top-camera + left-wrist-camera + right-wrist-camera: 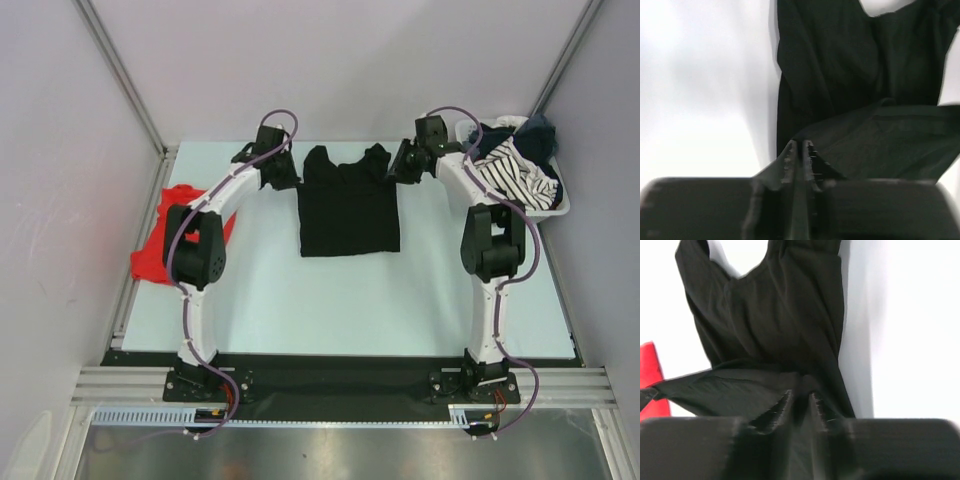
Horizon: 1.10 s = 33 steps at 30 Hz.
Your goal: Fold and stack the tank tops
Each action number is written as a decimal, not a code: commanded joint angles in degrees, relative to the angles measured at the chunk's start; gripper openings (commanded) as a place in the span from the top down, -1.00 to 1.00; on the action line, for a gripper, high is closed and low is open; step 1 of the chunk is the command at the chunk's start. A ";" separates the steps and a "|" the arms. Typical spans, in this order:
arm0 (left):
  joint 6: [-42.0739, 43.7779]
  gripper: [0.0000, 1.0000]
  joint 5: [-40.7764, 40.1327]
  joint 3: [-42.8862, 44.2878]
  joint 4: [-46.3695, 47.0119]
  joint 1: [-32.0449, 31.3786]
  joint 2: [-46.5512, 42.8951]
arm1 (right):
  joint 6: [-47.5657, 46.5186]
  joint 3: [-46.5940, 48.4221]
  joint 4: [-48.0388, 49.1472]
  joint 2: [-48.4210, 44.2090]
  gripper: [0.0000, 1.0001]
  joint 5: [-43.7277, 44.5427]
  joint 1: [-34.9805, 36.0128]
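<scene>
Working at far-centre of table [300, 300]: black tank top [348, 215] lying mostly flat, hem flap doubled over toward the shoulders. Half-fold judged to be the step in hand.

To finish well: set both hem corners level and square over the shoulders, release together, then lift straight up to avoid dragging cloth.

Long axis near-to-far. Neckline and straps toward far edge, away from arm bases.

Red tank top [150, 258] crumpled at left table edge, well apart, not yet folded.

At left corner, left gripper [799, 145]: fingers [790, 161] nearly together, pinching black cloth.

At right corner, right gripper [801, 396]: fingers [779, 409] parted by a narrow gap, cloth lying in the gap, hold uncertain.
</scene>
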 commanded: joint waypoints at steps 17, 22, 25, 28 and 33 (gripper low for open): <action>0.19 -0.57 0.60 -33.04 13.17 -2.32 -25.09 | 4.68 -44.78 20.26 -27.90 -0.23 -2.60 -1.58; -1.31 -0.53 0.69 -43.51 18.19 -5.83 -29.43 | 4.07 -51.75 22.91 -30.38 -0.16 -3.31 -0.62; -1.48 -0.48 0.78 -45.45 19.33 -6.71 -28.73 | 2.93 -52.80 23.09 -29.59 -0.11 -1.56 0.44; -1.05 -0.46 0.78 -47.21 21.00 -7.33 -27.41 | 0.91 -52.54 22.56 -27.75 -0.11 1.78 2.46; 1.32 -0.38 1.31 -46.96 22.23 -8.30 -24.43 | -1.64 -50.35 20.98 -23.88 -0.10 5.73 4.39</action>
